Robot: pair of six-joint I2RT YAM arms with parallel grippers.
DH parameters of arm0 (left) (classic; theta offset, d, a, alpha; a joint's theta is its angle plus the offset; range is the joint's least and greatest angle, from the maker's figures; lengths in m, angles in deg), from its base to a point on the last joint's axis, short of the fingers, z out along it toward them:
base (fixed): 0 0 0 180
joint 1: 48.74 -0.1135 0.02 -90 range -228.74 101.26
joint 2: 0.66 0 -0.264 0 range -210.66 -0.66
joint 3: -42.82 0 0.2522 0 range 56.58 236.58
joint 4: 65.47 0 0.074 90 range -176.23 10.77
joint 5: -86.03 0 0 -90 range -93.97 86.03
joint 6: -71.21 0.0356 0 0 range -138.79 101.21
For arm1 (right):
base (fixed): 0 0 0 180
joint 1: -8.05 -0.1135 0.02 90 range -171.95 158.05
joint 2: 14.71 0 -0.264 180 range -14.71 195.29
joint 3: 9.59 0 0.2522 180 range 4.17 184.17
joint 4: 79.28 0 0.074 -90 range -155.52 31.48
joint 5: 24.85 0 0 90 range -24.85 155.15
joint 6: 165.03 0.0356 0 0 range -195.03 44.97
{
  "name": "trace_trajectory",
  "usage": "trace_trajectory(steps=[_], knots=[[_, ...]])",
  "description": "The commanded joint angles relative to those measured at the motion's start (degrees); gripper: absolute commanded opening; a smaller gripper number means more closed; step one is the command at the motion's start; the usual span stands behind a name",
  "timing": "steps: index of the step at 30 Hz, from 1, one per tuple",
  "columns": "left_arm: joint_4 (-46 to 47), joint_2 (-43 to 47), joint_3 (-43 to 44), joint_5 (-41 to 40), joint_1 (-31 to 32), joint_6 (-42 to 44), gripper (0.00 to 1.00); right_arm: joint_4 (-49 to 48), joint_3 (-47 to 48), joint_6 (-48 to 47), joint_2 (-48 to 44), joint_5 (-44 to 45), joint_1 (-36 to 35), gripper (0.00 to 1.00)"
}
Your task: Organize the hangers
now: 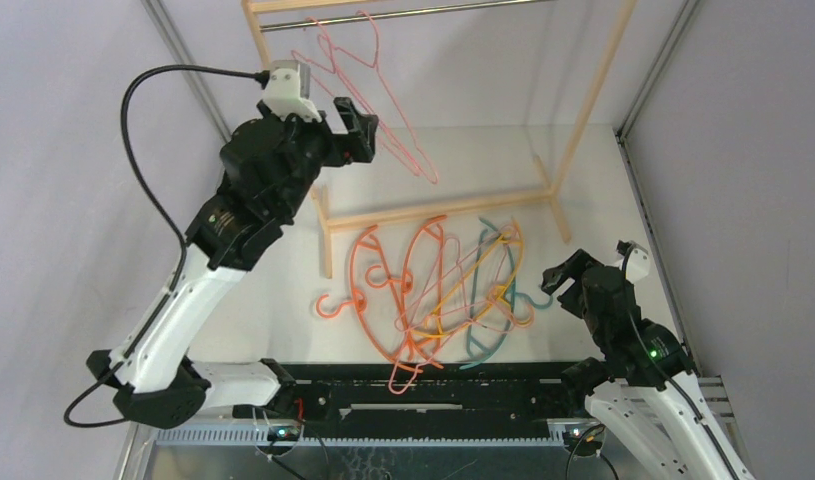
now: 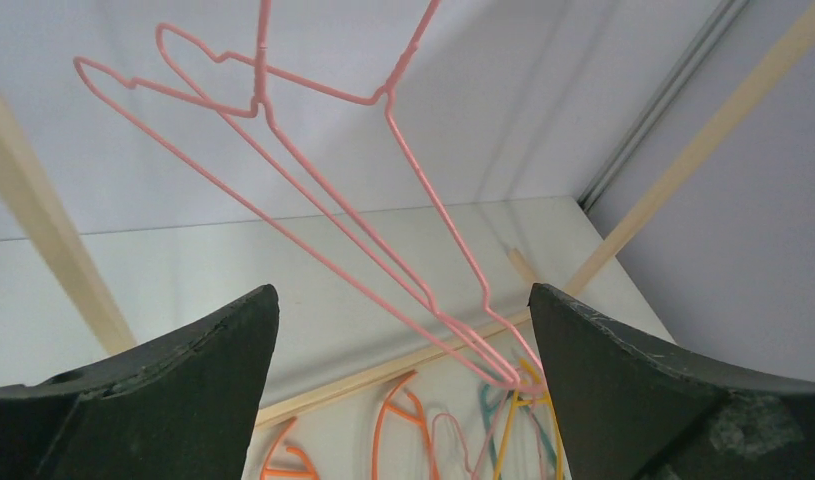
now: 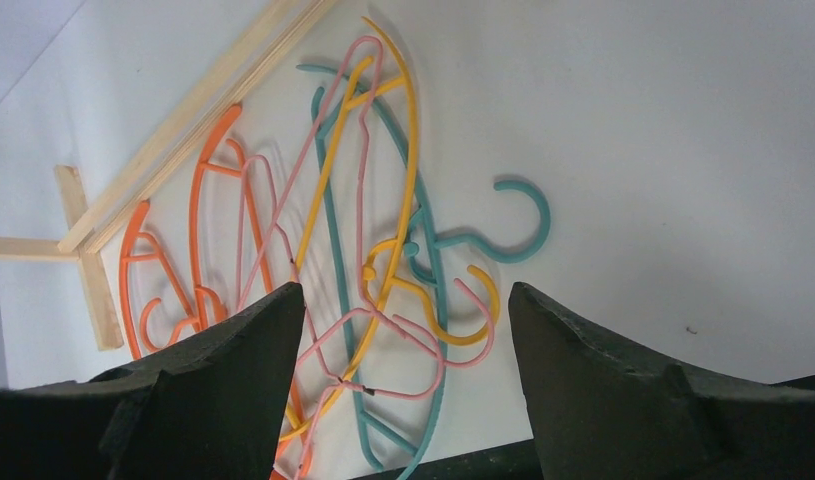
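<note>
Two pale pink hangers [image 1: 388, 95] hang from the metal rod [image 1: 433, 12]; in the left wrist view they [image 2: 383, 230] hang tilted just beyond the jaws. My left gripper [image 1: 371, 135] is raised beside them, open and empty [image 2: 403, 290]. Several hangers lie tangled in a pile [image 1: 438, 290] on the table: orange [image 3: 198, 200], pale pink [image 3: 423, 350], yellow-orange [image 3: 408, 150] and teal [image 3: 528, 215]. My right gripper [image 1: 561, 278] is just right of the pile, open and empty [image 3: 405, 290], above the pink and yellow hooks.
The tall wooden rack [image 1: 593, 100] stands at the back, its base bar [image 1: 443, 210] lying just behind the pile. Grey walls close in both sides. A black rail [image 1: 433, 385] runs along the near edge under the pile's front tips.
</note>
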Motion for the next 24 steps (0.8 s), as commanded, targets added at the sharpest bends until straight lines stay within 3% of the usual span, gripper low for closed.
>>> trace_trajectory(steps=[1,11,17,24], knots=[[-1.2,2.8,-1.3,-2.2,2.9,1.2,0.99,-1.0,0.2,0.2,-0.6,-0.8,0.2,0.83],[-8.6,3.1,-4.6,-5.6,22.8,1.3,0.98,0.2,0.3,0.4,-1.6,-0.5,0.2,0.82],[-10.4,1.8,-17.2,-7.5,35.6,-3.7,0.94,0.3,0.2,1.0,-1.8,-1.1,0.2,0.81],[0.8,0.4,-34.9,-5.5,38.7,0.2,0.88,1.3,0.2,1.5,-2.2,-0.2,0.2,0.81]])
